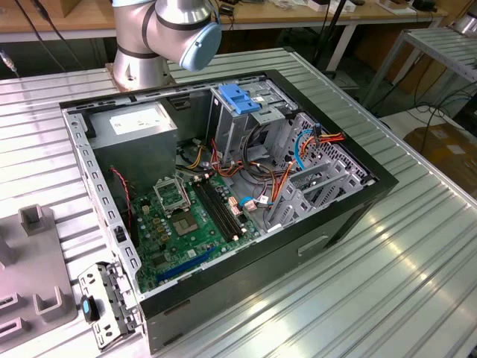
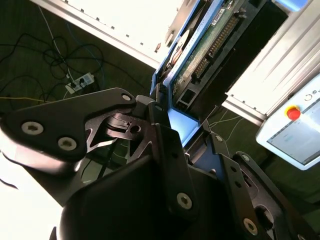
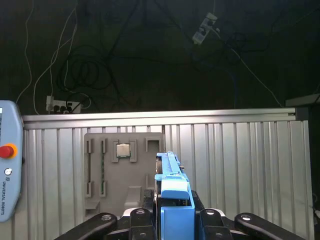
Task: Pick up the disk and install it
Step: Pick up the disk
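Carrying the disk (image 3: 169, 172) toward the open computer case (image 1: 223, 186) looks to be the step in hand. The end effector (image 3: 174, 220) is closed on the disk from both sides, with the near end seated between the fingers and the far end jutting forward past them. The first wrist view has the disk edge-on, a blue side rail uppermost. It is held in the air, with the ribbed tabletop (image 3: 240, 165) and a grey fixture tray (image 3: 122, 170) lying beyond it. In the second wrist view the disk (image 2: 210, 45) shows its green circuit board and connector row between the blue rails. To do this well, the grip should be firm and square, since so much of the disk overhangs the fingers that any slip would tilt it. The approach is best made slow and straight, with the blue rails lined up to the guides of the drive cage (image 1: 238, 119) before any push. I cannot tell from here which slot is free. The loose cables (image 1: 276, 179) beside the cage are the likely snag, so the disk should enter clear of them. It should be pressed home only once it is running true, never forced against a skew.
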Controlling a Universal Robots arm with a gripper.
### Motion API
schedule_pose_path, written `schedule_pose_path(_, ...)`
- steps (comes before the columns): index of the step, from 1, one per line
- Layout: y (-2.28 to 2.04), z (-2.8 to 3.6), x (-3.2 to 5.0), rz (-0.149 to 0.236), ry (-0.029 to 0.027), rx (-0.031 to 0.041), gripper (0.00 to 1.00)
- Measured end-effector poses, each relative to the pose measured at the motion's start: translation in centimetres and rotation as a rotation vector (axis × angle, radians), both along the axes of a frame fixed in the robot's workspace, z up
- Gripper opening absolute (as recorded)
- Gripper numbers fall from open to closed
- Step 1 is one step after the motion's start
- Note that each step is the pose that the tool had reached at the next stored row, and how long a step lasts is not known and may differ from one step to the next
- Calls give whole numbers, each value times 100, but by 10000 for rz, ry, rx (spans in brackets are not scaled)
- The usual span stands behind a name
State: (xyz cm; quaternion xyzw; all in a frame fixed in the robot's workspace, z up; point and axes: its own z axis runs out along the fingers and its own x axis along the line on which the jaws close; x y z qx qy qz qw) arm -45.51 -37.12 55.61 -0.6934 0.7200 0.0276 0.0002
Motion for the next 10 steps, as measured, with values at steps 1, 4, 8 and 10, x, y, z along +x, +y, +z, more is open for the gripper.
schedule_pose_path(1, 0, 12, 1, 0, 13, 2, 37)
schedule_pose_path(4, 0, 45, 5, 0, 52, 10, 37)
schedule_pose_path(8, -1, 137, 14, 0, 149, 39, 37)
schedule_pose_path(10, -2, 164, 16, 0, 176, 46, 37)
